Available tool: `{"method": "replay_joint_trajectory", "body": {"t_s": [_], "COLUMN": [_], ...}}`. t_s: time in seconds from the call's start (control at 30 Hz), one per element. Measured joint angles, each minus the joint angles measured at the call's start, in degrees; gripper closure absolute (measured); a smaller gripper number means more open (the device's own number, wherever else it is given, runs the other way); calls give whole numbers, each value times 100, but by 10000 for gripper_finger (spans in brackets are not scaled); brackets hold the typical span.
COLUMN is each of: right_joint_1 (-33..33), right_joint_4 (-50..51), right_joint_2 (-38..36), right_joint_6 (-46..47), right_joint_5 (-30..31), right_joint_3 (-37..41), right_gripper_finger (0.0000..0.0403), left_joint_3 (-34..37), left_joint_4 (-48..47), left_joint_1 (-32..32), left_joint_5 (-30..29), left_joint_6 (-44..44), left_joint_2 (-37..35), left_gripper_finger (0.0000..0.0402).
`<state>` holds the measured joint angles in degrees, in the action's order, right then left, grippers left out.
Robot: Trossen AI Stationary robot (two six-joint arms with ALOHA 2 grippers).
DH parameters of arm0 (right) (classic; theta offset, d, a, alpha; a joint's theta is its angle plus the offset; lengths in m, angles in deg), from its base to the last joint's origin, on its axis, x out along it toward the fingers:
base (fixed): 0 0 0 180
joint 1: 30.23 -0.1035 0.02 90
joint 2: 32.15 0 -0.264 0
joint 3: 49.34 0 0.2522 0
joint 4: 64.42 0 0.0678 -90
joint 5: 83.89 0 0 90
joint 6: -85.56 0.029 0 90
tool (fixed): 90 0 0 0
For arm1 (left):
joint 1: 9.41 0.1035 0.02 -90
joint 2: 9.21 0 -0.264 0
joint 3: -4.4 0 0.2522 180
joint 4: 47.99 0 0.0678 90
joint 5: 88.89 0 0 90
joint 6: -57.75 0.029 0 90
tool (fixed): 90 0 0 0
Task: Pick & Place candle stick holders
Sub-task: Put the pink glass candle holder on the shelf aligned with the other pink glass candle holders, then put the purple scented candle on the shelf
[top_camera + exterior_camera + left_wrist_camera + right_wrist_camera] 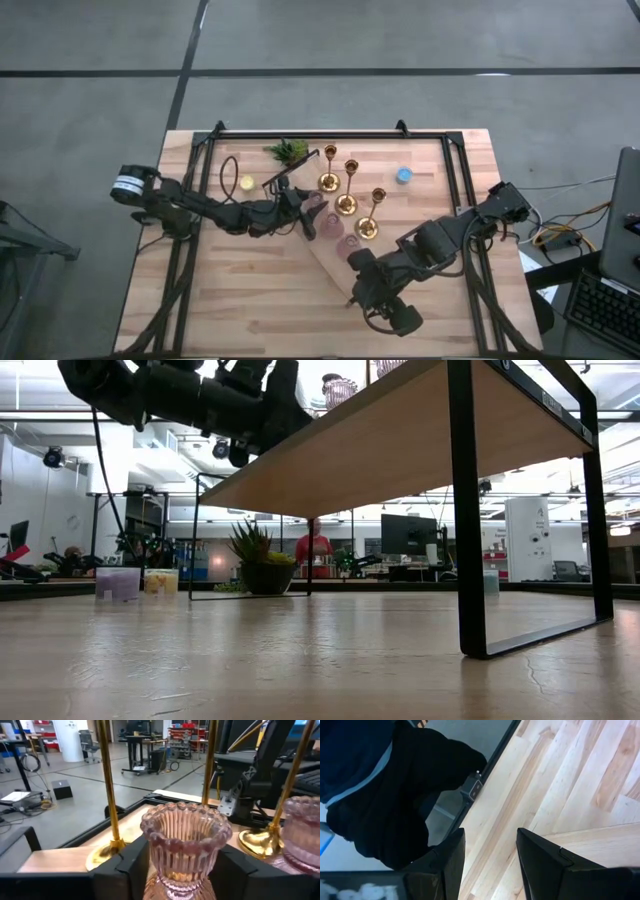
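Note:
Three gold candlesticks (pixel 347 200) stand on their round bases in a slanting row at the table's middle, with three pink ribbed glass cups (pixel 332 230) beside them. My left gripper (pixel 306 214) comes in from the table's left and is opening around the cup nearest it (pixel 185 840). Gold stems (pixel 106 780) and another pink cup (pixel 305 835) stand just beyond it. My right gripper (pixel 358 290) is open and empty over bare wood (pixel 490 860), near-right of the cups. My left gripper is letting go of the pink cup between its two fingers (pixel 131 865), on opposite sides of the ribbed body below the beaded rim (pixel 152 852). The fingers come in about level from the table's left. The cup stands upright; its foot is hidden, so I cannot tell whether it is lifted.
A green plant sprig (pixel 288 150), a yellow tealight (pixel 246 183) and a blue tealight (pixel 403 175) lie toward the far edge. A black metal frame (pixel 455 170) rings the work area. In the low view a raised wooden board (pixel 400 440) rests on a black leg (pixel 466 510).

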<state>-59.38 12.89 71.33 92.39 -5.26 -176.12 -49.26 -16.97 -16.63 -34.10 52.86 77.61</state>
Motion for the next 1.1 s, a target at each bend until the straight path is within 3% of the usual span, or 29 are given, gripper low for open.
{"method": "replay_joint_trajectory", "body": {"t_s": [0.3,0.57,0.7,0.9,1.1], "right_joint_1": [0,-97,-366,-740,-1078], "right_joint_4": [3,-49,-532,-1173,-2245], "right_joint_2": [2,2,-29,-231,-734], "right_joint_6": [2,-30,-182,-296,-157], "right_joint_5": [4,277,519,1154,1793], "right_joint_3": [191,526,762,1195,2278], "right_gripper_finger": [230,240,281,382,394], "left_joint_3": [2,2,10,79,81], "left_joint_4": [-520,-2948,-4315,-5036,-6457], "left_joint_1": [-11,-267,-518,-921,-1135], "left_joint_5": [-13,24,23,25,26], "left_joint_6": [95,-14,-475,-635,-1592], "left_joint_2": [-482,-1568,-2164,-2795,-3101], "left_gripper_finger": [148,149,149,150,152]}}
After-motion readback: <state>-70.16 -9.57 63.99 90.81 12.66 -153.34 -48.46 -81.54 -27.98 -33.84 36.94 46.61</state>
